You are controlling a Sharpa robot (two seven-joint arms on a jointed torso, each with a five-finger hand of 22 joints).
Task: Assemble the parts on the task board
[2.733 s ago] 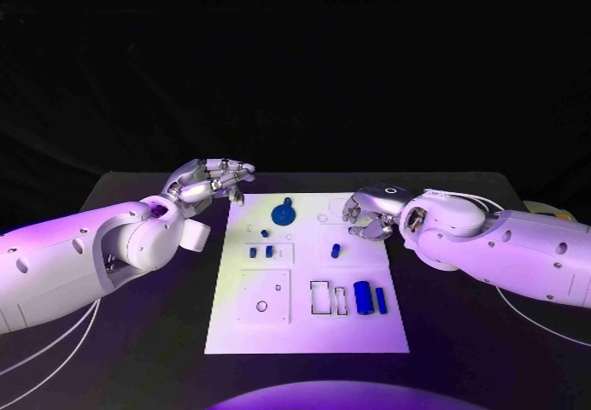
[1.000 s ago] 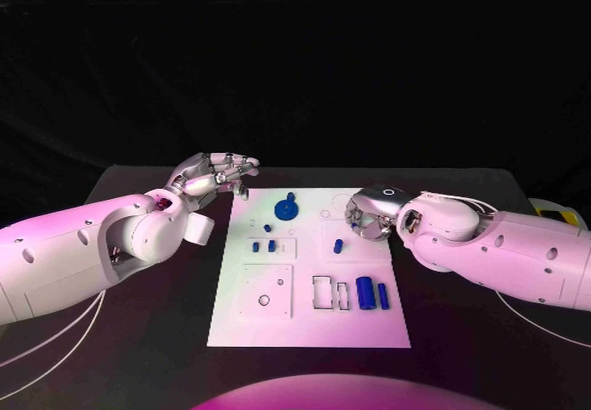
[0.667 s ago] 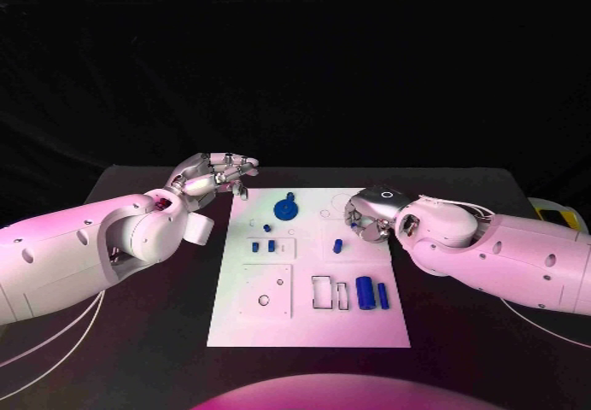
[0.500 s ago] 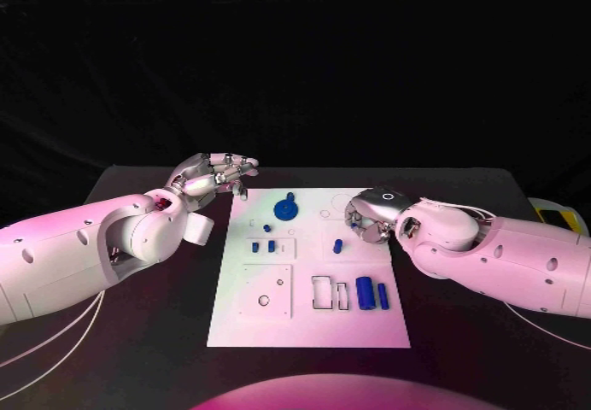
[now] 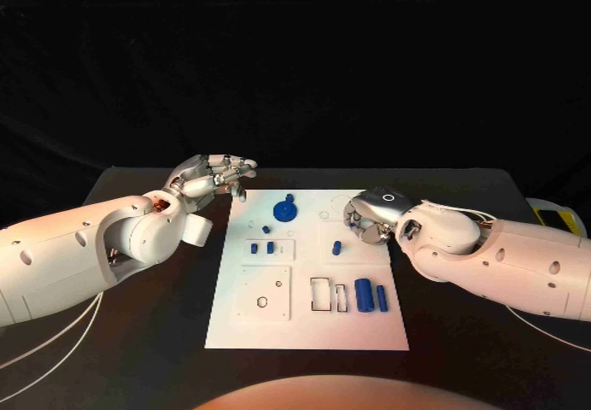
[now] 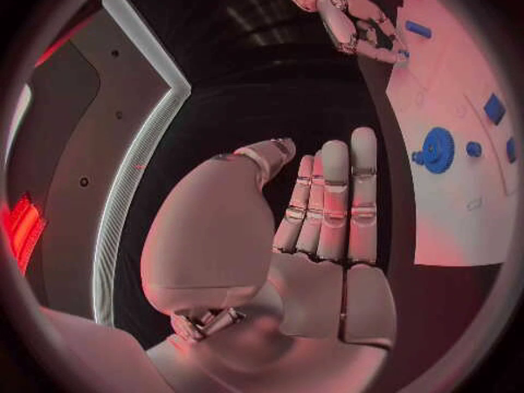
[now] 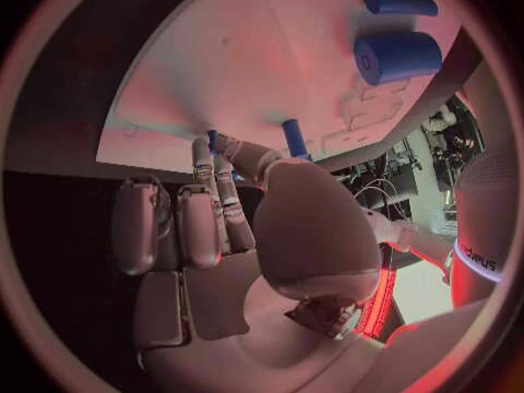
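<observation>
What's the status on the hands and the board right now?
Left hand empty, off board's far left corner. Right hand over task board, holding a small blue part. The other blue parts lie untouched. Nothing in the way.

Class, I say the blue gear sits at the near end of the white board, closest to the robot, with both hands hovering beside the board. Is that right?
Not quite. The head view shows the blue gear at the far end of the white board, between the left hand and right hand. The rest holds.

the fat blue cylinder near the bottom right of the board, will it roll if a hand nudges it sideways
Probably. The fat blue cylinder lies on its side on the task board, so a sideways nudge would likely roll it. It looks rigid and smooth, so perhaps slippery under silver fingers.
</observation>
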